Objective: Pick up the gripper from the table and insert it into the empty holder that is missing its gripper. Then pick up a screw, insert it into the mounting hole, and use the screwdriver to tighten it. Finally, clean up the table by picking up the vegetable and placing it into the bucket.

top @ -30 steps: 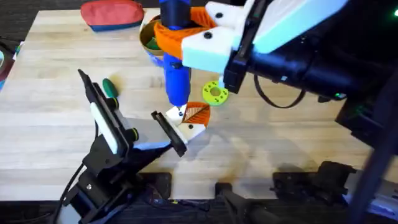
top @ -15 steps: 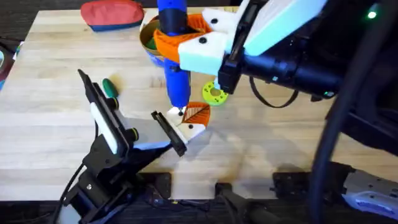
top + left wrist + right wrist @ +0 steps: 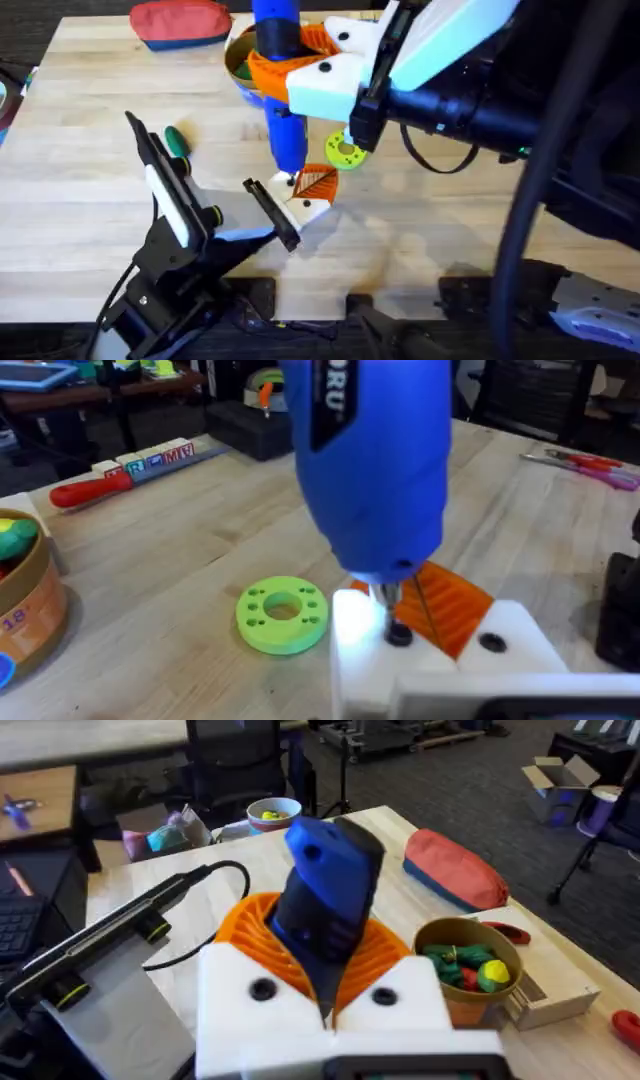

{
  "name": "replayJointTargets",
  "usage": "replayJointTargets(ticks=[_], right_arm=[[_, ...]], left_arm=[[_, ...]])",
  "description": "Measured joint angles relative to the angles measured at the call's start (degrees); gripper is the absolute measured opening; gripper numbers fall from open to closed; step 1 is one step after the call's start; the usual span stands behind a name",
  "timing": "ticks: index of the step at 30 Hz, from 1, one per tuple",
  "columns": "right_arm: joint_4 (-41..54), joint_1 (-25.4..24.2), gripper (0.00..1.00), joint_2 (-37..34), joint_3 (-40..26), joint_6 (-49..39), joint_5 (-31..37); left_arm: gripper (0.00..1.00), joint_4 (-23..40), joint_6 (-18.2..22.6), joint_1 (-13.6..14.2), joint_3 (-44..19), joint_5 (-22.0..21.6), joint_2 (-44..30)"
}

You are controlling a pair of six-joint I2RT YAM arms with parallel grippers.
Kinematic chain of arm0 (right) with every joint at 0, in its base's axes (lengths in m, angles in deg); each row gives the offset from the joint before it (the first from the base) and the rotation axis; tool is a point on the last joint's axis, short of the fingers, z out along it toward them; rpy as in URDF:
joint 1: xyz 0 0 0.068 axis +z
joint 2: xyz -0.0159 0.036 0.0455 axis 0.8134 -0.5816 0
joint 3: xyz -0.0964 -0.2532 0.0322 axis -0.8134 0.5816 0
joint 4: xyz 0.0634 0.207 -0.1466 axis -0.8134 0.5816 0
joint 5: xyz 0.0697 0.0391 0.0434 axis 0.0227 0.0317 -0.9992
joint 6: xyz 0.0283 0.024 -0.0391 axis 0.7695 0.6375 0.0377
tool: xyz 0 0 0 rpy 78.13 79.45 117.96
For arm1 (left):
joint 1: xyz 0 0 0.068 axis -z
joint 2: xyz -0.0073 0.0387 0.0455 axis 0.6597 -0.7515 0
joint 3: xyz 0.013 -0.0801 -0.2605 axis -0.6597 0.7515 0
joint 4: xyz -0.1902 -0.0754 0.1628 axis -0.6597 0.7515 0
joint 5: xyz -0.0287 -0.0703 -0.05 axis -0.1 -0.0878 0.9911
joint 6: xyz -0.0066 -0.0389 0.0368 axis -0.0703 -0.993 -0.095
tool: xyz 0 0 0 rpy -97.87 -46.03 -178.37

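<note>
The right end effector (image 3: 285, 75) is clamped on the screwdriver (image 3: 283, 120), its bit down on a screw in the holder (image 3: 308, 195) — so tightening looks underway, insertion apparently done. The left end effector (image 3: 210, 195), fingers together, carries the holder. Left to do: the vegetable (image 3: 177, 139) lies on the bench (image 3: 90, 200), left of the holder. Beyond the holder, the bucket (image 3: 468, 965) holds coloured toy pieces.

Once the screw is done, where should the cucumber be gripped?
Probably across the middle of the toy cucumber, from straight above. It lies flat on the table, apart from the left arm's tool, and its narrow oval body suits a pinch across the short width.
</note>
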Motion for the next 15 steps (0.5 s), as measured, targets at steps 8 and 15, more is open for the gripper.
replayJointTargets(ticks=[8,15], right_arm=[[0.0,0.0,0.006,1.1,0.0,0.0,0.0],[0.0,0.0,0.006,1.1,0.0,0.0,0.0]], left_arm=[[0.005,0.0,0.0,0.0,0.0,0.0,0.0],[0.005,0.0,0.0,0.0,0.0,0.0,0.0]])
